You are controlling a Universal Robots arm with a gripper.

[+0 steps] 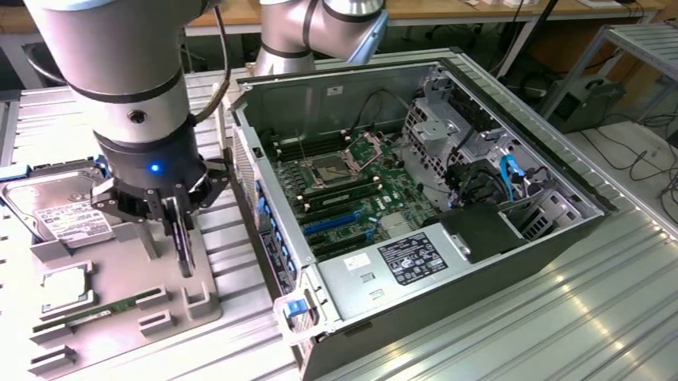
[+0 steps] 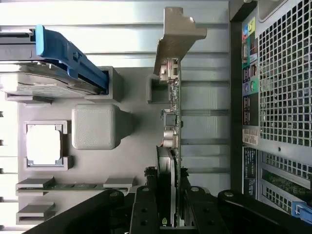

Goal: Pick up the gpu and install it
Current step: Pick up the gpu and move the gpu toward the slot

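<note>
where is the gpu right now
At the exterior view's left, the gpu stands on edge in the gripper, over the grey tray beside the open computer case.

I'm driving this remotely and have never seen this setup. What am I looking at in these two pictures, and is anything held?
The grey jointed machine is a robot arm, ending in jaws. One picture comes from a camera off the arm, looking down on the bench; the other from a camera on the wrist, looking along the jaws. On the bench sit an open computer case and a grey tray carrying a hard drive, a chip and a memory stick. The jaws are closed on the gpu, which stands on edge at the tray.
</note>
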